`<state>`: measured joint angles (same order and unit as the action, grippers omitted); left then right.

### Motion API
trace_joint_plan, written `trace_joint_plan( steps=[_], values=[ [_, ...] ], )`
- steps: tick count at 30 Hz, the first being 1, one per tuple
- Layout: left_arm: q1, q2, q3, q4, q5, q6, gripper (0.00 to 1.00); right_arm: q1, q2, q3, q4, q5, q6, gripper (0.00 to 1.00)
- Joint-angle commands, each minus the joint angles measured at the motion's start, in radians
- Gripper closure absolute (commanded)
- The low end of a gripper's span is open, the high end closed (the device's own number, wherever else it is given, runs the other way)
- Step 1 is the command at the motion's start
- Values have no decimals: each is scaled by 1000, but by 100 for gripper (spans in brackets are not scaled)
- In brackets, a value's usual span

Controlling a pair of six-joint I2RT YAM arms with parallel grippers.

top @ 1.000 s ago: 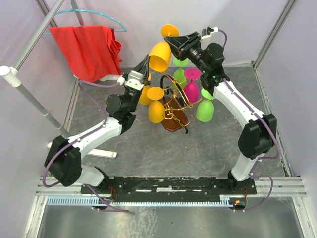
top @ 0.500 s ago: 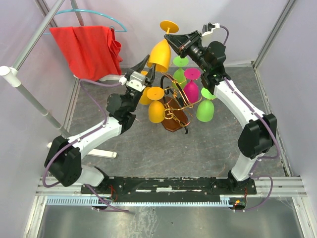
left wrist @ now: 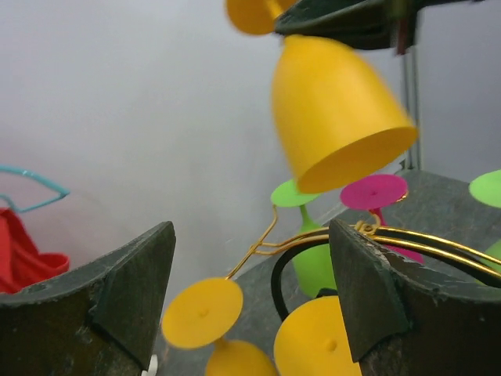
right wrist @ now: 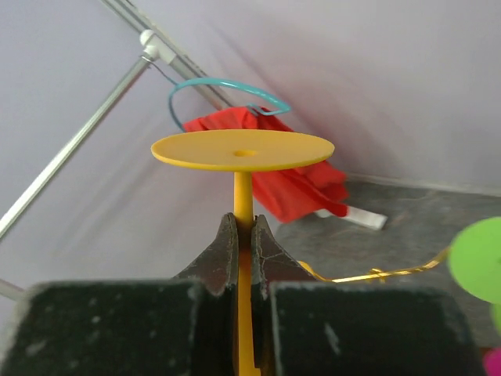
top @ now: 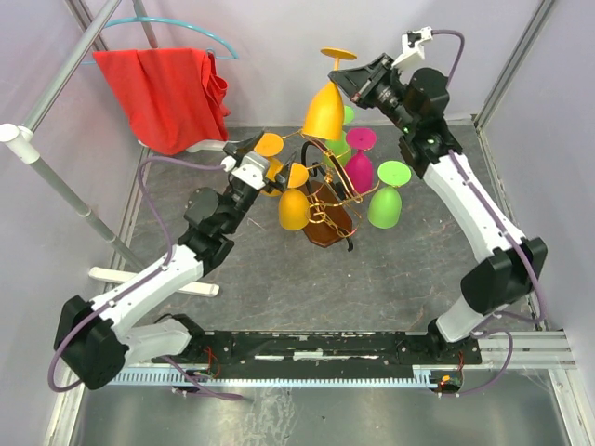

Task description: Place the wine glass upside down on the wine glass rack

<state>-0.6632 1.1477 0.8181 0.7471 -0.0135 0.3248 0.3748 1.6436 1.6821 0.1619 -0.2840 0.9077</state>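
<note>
At 10 o'clock in the top view, a red cloth hangs from a teal hanger on a grey rail.

Nearer the middle, the left end effector sits at 9 o'clock of the wine glass rack. It is released: its wrist view shows both fingers spread wide with nothing between them, only gold rack arms and glass feet beyond.

The rack stands on the grey worktop, with thin gold wire arms rising from a dark brown base. Orange glasses hang upside down on its 9 o'clock side. A magenta glass hangs at about 1 o'clock and a green glass at 3 o'clock.

The wine glass, yellow-orange, is up in the air at 12 o'clock of the rack's base. Its bowl mouth points down, its round foot is on top, and it tilts slightly. Whether its rim touches a wire cannot be told.

At 1 o'clock, the right end effector is clenched on this glass's thin stem just beneath the foot. Its wrist view shows the two fingers pressed against the stem from either side.
</note>
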Motion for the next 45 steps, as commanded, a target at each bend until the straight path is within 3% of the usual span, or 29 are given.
trace_joint_plan(
  steps=[1,4,7,17,29,45],
  values=[
    [1,-43,52,-163,-205,-10,13,-5,-138,51,-201,9,-329,99],
    [18,8,167,-279,-272,-44,11,-6,-213,20,-327,-20,-484,99],
    [74,69,265,-344,-217,-156,9,-4,-305,-57,-406,-41,-589,99],
    [147,230,403,-350,-120,-246,9,9,-619,-329,-553,-79,-741,99],
    [150,225,392,-333,-153,-249,9,81,-770,-752,-269,-128,-767,99],
    [151,198,366,-338,-175,-240,9,218,-766,-910,-101,-23,-779,99]
  ],
)
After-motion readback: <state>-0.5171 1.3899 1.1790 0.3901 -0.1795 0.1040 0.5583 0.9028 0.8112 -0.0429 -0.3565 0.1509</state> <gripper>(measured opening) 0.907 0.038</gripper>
